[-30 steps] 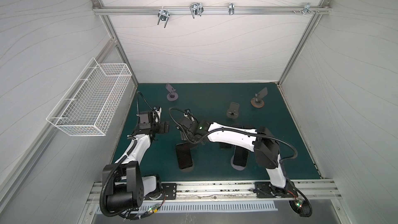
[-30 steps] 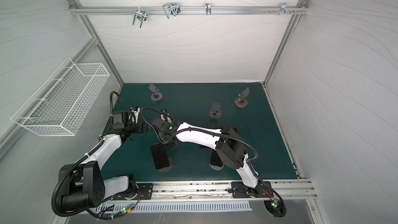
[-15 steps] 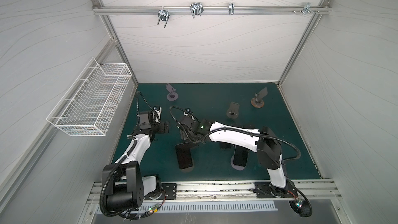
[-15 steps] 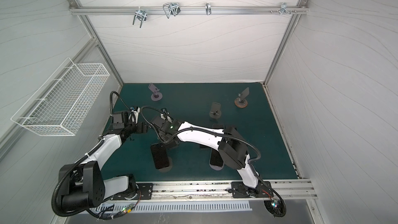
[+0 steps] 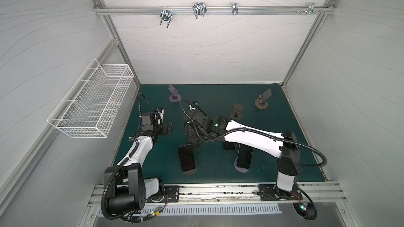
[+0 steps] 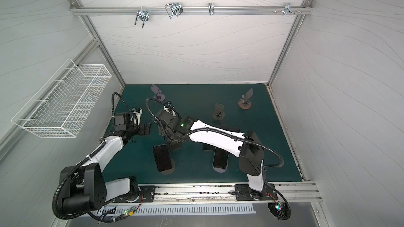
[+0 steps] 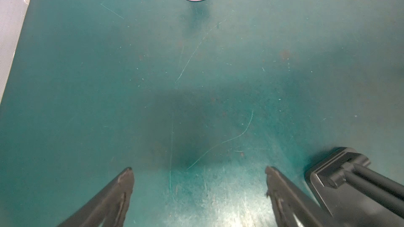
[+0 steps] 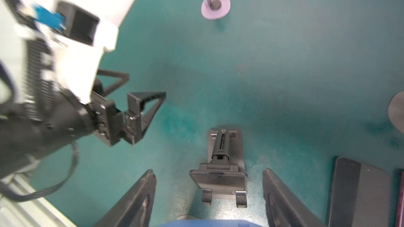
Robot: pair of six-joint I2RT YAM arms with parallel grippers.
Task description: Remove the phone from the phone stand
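Left side: the left gripper (image 5: 168, 128) is spread wide and empty over the green tabletop (image 7: 87, 62).
Phone place: the black rectangular phone (image 5: 186, 157) is leaned on a grey round-based stand (image 5: 189, 172), just beside the right gripper (image 8: 208, 170), towards the front rail.
Phone axis: the long axis is laid front to back, far end towards that gripper, screen up.
Right side: the right gripper is released, its fingers set either side of a small black folding stand (image 8: 220, 180).
Phones counted: two are propped on stands, the second black phone (image 5: 243, 156) further right. A dark slab (image 5: 228, 146) is half hidden under the right arm (image 5: 251, 138).
Empty stands counted: four, namely the purple stand (image 5: 173, 93), the folding one, the dark grey stand (image 5: 236, 112) and the brown-based stand (image 5: 262, 102).
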